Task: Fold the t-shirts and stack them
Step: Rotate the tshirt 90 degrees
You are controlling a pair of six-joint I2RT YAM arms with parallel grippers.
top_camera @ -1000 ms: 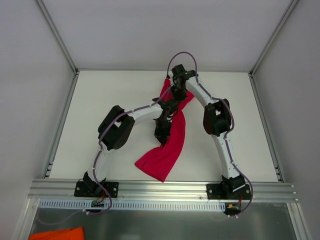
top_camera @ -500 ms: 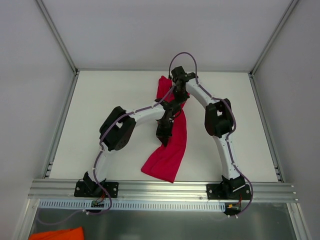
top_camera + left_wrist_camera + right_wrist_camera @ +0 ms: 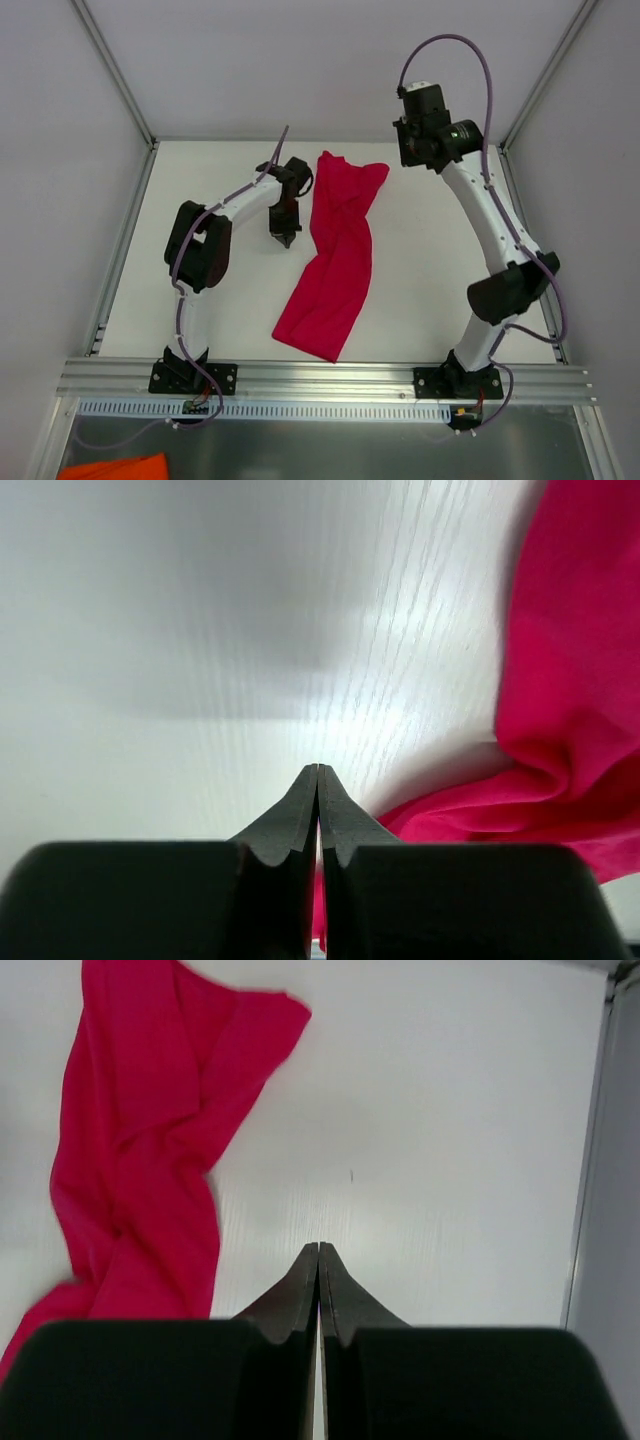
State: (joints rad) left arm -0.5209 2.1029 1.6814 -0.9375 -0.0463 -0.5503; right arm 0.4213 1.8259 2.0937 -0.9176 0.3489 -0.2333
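Observation:
The crimson-red t-shirt [image 3: 335, 250] lies on the white table as a long bunched strip, running from the far middle down toward the near edge. My left gripper [image 3: 282, 236] is shut and empty, low over the table just left of the shirt. In the left wrist view the gripper [image 3: 318, 770] points at bare table, with the shirt's folds [image 3: 570, 710] to its right. My right gripper [image 3: 412, 156] is raised high at the far right, shut and empty. In the right wrist view the gripper [image 3: 319, 1248] is over bare table, with the shirt [image 3: 140, 1150] at the left.
The white table [image 3: 200, 290] has metal rails along its left and right sides, grey walls behind, and an aluminium frame [image 3: 320, 375] at the near edge. An orange cloth [image 3: 110, 468] lies below the frame at the bottom left.
Both grippers have left the shirt. The right arm rose and swung to the far right, the left arm moved left. The shirt now lies loose on the table, its top spread wider.

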